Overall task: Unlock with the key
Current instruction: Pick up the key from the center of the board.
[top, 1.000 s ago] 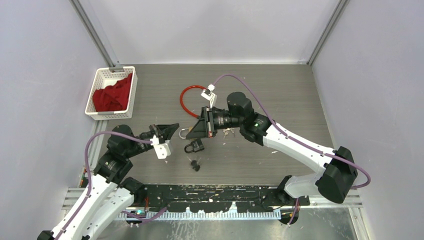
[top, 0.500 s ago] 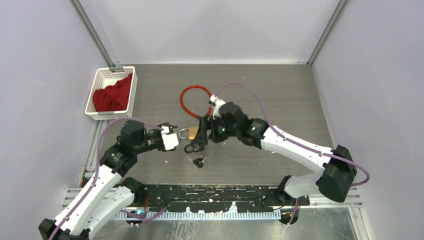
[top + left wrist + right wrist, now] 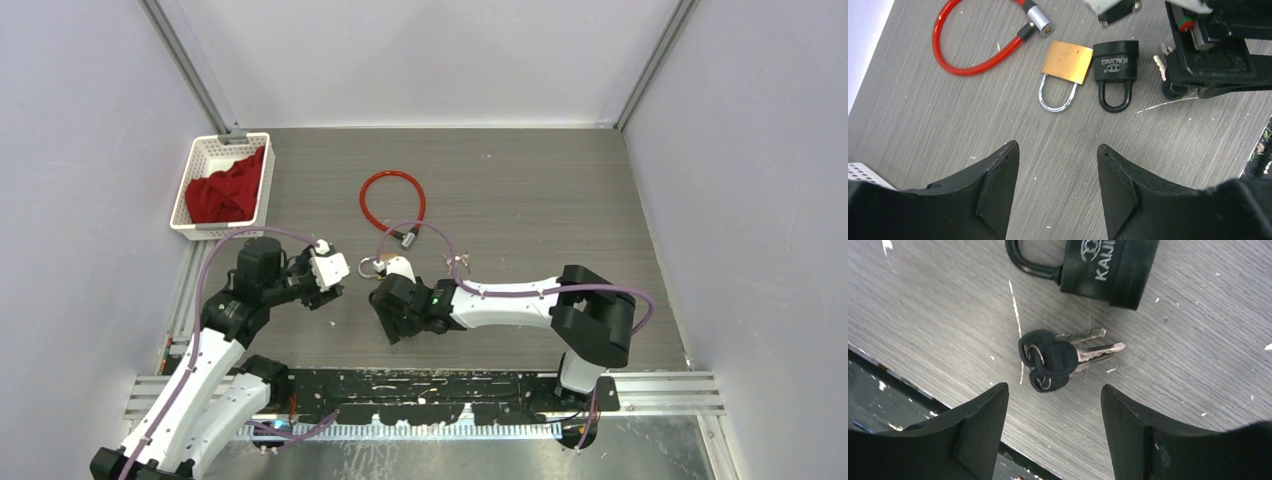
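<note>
Closest to the near edge of the table (image 3: 560,200), a little left of its middle, the bunch of keys (image 3: 1058,360) is seen lying flat on the wood grain, black heads together and blades fanned toward the black padlock (image 3: 1108,270). The right gripper (image 3: 1052,395) is held low over the bunch with its fingers spread wide. The keys are framed between the two tips in the right wrist view, but nothing is clamped.

The left gripper (image 3: 1058,150) is placed nearer the left edge, at much the same depth. Its fingers are parted too and hold nothing; bare table is seen between them.

Just beyond, the two padlocks are laid side by side, close together (whether they touch cannot be told). In the left wrist view the brass padlock (image 3: 1067,62) is on the left and the black one on the right, and both shackles are turned toward the left gripper. The keys are apart from the black padlock, with no blade in it.

Farther in, toward the middle of the table, the red cable lock (image 3: 998,56) is laid in a loop, its metal end near the brass padlock.

Against the left edge, close to the far left corner, a white basket (image 3: 185,185) is set, and a red cloth (image 3: 225,190) is bundled inside it.
</note>
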Robot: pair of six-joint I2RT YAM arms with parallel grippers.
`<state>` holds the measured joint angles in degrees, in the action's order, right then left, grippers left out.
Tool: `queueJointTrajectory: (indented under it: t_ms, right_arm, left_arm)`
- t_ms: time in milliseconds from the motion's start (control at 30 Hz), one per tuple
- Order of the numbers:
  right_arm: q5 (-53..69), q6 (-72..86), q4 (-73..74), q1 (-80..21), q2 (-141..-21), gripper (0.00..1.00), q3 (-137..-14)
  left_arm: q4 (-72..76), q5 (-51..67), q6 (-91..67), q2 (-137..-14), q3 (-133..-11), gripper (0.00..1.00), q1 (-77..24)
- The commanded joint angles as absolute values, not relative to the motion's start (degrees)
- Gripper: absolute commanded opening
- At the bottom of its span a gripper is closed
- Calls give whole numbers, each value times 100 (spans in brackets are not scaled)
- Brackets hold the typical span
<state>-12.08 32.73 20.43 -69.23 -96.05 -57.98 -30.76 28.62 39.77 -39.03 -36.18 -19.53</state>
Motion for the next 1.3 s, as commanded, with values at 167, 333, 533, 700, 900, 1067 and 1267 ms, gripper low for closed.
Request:
queueJointTrajectory:
  t_ms: [167, 333, 533, 700, 900, 1067, 1267]
  right_arm:
    - [-1578, 4356, 1017, -6897, -9616, 70, -5723]
    - [-1498, 4603, 980, -6891, -9856, 65, -5816]
    - [-1541, 4884, 1311, -6891, -10055, 58, -6017]
    - [-1749, 5011, 1525, -6893, -9978, 56, -6054]
    - [-1797, 5011, 1622, -6899, -10176, 53, -6200]
    - [-1872, 4849, 1718, -6895, -10317, 49, -6431]
    - [-2002, 4604, 2096, -6926, -10484, 38, -6811]
  left_arm:
    - [-3449, 3356, 4283, -3752, -3596, 58, -1593]
    - [-3494, 3515, 4347, -3682, -3634, 56, -1593]
    - [-3594, 3570, 4484, -3595, -3623, 56, -1599]
    - [-3595, 3663, 4509, -3542, -3617, 57, -1591]
    - [-3675, 3689, 4553, -3562, -3707, 57, -1592]
    - [-3732, 3705, 4578, -3533, -3718, 57, -1596]
    - [-3762, 3755, 4605, -3617, -3798, 57, -1597]
